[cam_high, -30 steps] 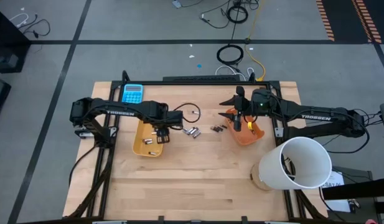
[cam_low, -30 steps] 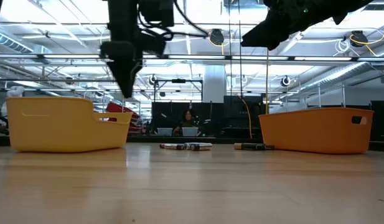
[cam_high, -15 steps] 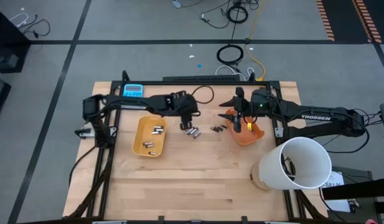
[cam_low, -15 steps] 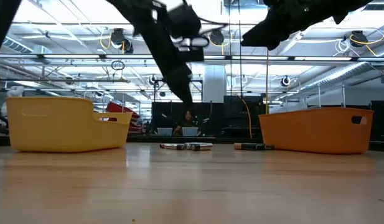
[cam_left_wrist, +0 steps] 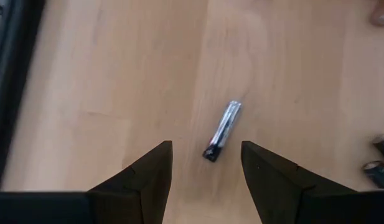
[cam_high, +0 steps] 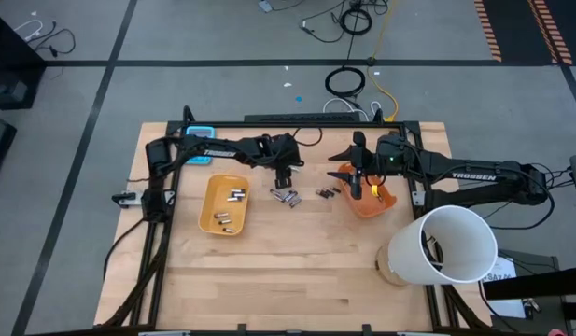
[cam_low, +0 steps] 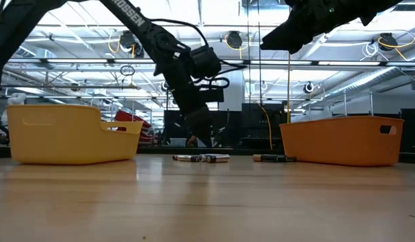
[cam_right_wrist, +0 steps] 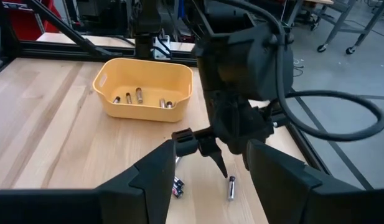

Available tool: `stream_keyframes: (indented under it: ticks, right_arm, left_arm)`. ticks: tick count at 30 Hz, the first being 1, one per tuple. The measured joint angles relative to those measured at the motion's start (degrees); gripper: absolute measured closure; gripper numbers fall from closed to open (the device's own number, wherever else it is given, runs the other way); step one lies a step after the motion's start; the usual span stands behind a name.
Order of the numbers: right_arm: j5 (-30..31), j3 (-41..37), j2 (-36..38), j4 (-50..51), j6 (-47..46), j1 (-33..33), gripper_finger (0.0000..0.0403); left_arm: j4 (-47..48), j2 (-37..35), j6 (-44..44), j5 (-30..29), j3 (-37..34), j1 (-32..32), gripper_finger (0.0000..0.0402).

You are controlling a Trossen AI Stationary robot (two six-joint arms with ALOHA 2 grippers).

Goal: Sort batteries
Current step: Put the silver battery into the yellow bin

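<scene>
Left gripper hovers open over a loose battery

The left gripper (cam_left_wrist: 206, 163) hangs above the table (cam_high: 297, 271), fingers spread and empty, one silvery battery (cam_left_wrist: 222, 130) lying just ahead between their tips. The right gripper (cam_high: 355, 183) waits over the orange tray (cam_high: 373, 204), fingers parted, holding nothing visible

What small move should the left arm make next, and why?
Probably lower straight down and close. The left end effector hangs open above a small silvery cylindrical battery lying alone on the wooden table, lined up between its dark fingers, not yet touching it.
</scene>
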State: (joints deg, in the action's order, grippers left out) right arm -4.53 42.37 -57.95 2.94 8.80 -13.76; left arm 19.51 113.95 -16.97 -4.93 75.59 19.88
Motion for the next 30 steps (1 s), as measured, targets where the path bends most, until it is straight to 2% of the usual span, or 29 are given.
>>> stream_keyframes:
  ticks: [5,11,21,30]
  right_arm:
    - [0.00,0.00,0.00,-0.09,-0.05,0.00,0.0213]
    - [-0.04,0.00,0.00,-0.72,-0.20,0.00,0.0213]
    - [-0.07,-0.02,0.00,-1.51,-0.17,0.00,0.0213]
    - [-0.07,-0.07,-0.02,-1.45,-0.01,0.04,0.0213]
  left_arm:
    - [-2.51,0.17,0.01,7.03,0.00,0.91,0.0201]
    - [-6.13,0.15,0.04,10.28,0.29,1.05,0.0201]
    - [-7.50,1.19,0.19,9.26,0.55,1.92,0.0201]
    - [-0.97,5.94,1.07,6.13,4.57,1.76,0.0208]
